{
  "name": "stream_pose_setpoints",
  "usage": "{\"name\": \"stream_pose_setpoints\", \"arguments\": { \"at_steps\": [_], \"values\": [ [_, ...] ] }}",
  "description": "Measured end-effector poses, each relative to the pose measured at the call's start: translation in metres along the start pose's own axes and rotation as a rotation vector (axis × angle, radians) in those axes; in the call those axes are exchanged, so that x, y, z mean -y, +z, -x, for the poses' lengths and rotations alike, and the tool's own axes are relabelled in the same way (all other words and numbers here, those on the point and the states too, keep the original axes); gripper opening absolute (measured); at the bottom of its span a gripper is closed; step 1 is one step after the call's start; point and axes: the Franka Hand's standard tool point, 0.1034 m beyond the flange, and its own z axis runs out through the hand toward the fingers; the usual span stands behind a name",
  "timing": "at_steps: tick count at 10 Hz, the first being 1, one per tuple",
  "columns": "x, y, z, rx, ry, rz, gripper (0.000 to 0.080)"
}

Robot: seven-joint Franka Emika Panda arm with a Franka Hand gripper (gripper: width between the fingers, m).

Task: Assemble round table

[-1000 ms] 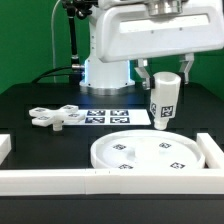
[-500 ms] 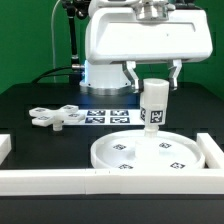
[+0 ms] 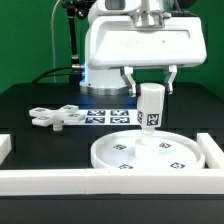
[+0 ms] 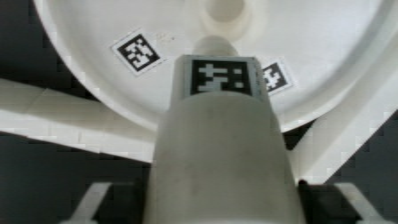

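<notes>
The large white round disc [image 3: 151, 152] lies flat on the black table against the white rails, with several tags on top; it also fills the wrist view [image 4: 107, 60]. My gripper [image 3: 150, 96] is shut on the short cylindrical leg [image 3: 150, 107], holding it upright just above the disc's centre. In the wrist view the leg [image 4: 217, 130] runs between my fingers, its tag facing the camera, its far end over the disc's middle hub. The four-lobed cross base [image 3: 56, 117] lies on the table at the exterior view's left.
White border rails run along the front [image 3: 60, 180] and the exterior view's right [image 3: 215, 152]. The marker board [image 3: 108, 117] lies flat behind the disc. The robot's base [image 3: 105, 70] stands at the back.
My gripper has carried the leg toward the exterior view's left, from just right of the disc's centre to over it, and slightly down.
</notes>
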Motion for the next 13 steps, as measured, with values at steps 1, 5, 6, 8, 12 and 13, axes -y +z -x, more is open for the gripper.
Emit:
{"name": "stream_pose_setpoints", "arguments": {
  "at_steps": [1, 5, 6, 8, 12, 13],
  "values": [
    [0.0001, 0.0023, 0.0020, 0.005, 0.001, -0.001, 0.0409],
    [0.0020, 0.0064, 0.0051, 0.012, -0.001, -0.004, 0.0409],
    [0.0020, 0.0066, 0.0048, 0.009, -0.001, -0.003, 0.0409],
    [0.0009, 0.0066, 0.0046, 0.007, -0.002, -0.002, 0.0409],
    [0.0009, 0.0066, 0.0044, 0.006, -0.002, -0.001, 0.0409],
    [0.0010, 0.0065, 0.0048, 0.003, -0.001, 0.000, 0.0409]
  ]
}}
